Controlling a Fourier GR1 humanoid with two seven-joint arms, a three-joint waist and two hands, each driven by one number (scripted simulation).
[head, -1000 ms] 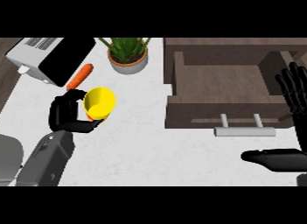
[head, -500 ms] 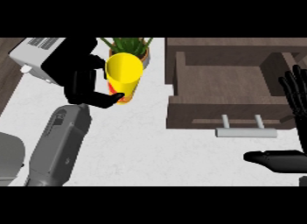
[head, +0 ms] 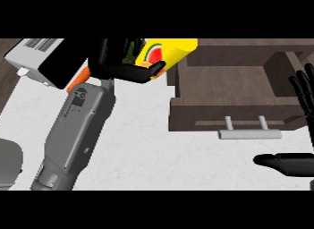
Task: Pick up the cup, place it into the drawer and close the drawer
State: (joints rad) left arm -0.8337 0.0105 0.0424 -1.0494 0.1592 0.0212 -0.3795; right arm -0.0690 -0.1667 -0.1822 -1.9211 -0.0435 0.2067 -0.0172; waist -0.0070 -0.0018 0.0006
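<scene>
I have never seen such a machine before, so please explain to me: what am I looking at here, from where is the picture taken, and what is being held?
You are looking down from the robot's head at a white kitchen counter. The long grey shape is its left forearm. At its end, the black left hand curls round a yellow cup with a red and green picture on it, and holds it up near the left edge of the open drawer, a brown wooden box with a metal handle. At the view's right edge the right hand rests open, fingers up. Near the top left stands a white and black appliance. Something orange peeks out beside the arm; I cannot tell what it is.
</scene>
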